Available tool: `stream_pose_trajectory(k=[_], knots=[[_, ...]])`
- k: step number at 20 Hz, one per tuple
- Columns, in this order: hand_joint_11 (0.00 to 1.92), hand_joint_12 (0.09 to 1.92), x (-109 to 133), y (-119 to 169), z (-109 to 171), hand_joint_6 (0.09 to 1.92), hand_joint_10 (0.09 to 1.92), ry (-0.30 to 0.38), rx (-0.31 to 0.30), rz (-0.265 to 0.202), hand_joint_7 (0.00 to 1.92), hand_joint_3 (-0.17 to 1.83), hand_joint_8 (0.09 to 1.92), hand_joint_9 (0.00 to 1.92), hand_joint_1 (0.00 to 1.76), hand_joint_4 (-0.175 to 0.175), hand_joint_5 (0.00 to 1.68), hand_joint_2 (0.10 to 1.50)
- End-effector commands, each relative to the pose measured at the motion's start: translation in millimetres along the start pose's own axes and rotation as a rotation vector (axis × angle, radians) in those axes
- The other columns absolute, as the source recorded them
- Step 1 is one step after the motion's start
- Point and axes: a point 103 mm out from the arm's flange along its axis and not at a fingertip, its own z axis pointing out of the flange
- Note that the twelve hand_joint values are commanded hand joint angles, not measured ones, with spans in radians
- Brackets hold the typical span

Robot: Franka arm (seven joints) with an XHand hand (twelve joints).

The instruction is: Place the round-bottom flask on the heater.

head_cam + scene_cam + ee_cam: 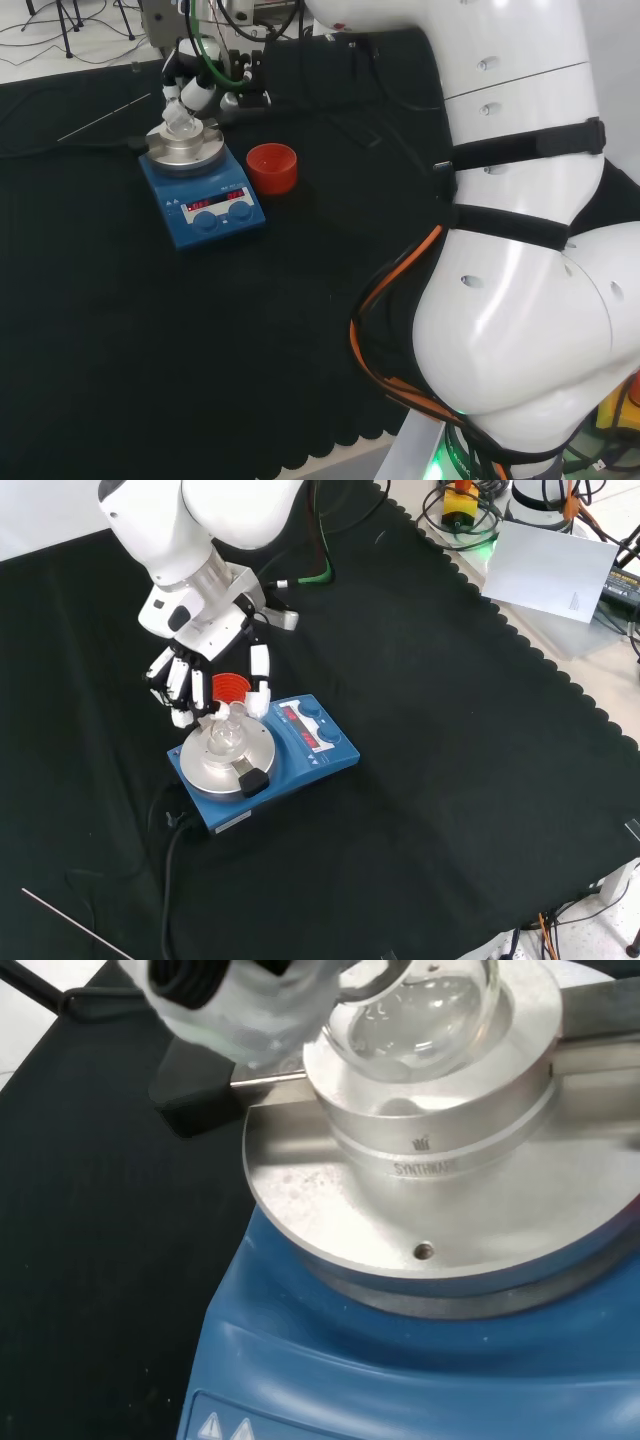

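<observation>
Closest to the wrist camera is the blue heater (400, 1360) with its round metal block, and the clear round-bottom flask (420, 1020) sits in the hollow of this block. From the front, the heater (300, 770) lies left of the frame's centre and the flask (226, 738) stands upright on it. Above it the hand (190, 675) has its fingers (260, 675) curled around the flask's neck; whether they touch it I cannot tell. From the head camera, a red ribbed ring (271, 167) lies just right of the heater on the black cloth (150, 350).
</observation>
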Motion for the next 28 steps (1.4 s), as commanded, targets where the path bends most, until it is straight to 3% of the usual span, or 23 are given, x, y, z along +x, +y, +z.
stream_pose_trajectory(k=[1,8,11,13,14,16,21,28], knots=[[0.03,1.37,0,1,4,1.17,0.61,0.0,0.002,-0.002,0.44,0.67,0.58,0.52,1.03,0.175,0.99,0.79],[0.03,1.37,-14,2,6,1.17,0.62,0.04,-0.012,0.002,0.44,0.64,0.59,0.52,1.02,0.175,0.97,0.81],[0.01,1.37,-16,0,2,1.17,0.65,0.084,-0.03,-0.024,0.37,0.32,0.62,0.48,0.99,0.175,0.9,1.0],[0.0,1.35,-17,-1,0,0.99,0.66,0.108,-0.043,-0.029,0.32,0.27,0.62,0.46,0.91,0.064,0.76,0.99],[0.0,1.34,-18,-2,-2,0.91,0.66,0.113,-0.051,-0.029,0.31,0.34,0.62,0.44,0.89,0.031,0.7,0.94],[0.0,1.32,-20,-4,-4,0.82,0.67,0.127,-0.055,-0.032,0.28,0.49,0.62,0.43,0.86,0.002,0.58,0.85],[0.0,1.31,-21,-6,-10,0.56,0.69,0.141,-0.062,-0.043,0.22,0.61,0.62,0.38,0.83,-0.009,0.37,0.75],[0.0,1.28,-22,-12,-14,0.29,0.7,0.135,-0.084,-0.04,0.19,0.6,0.62,0.35,0.82,-0.009,0.35,0.73]])
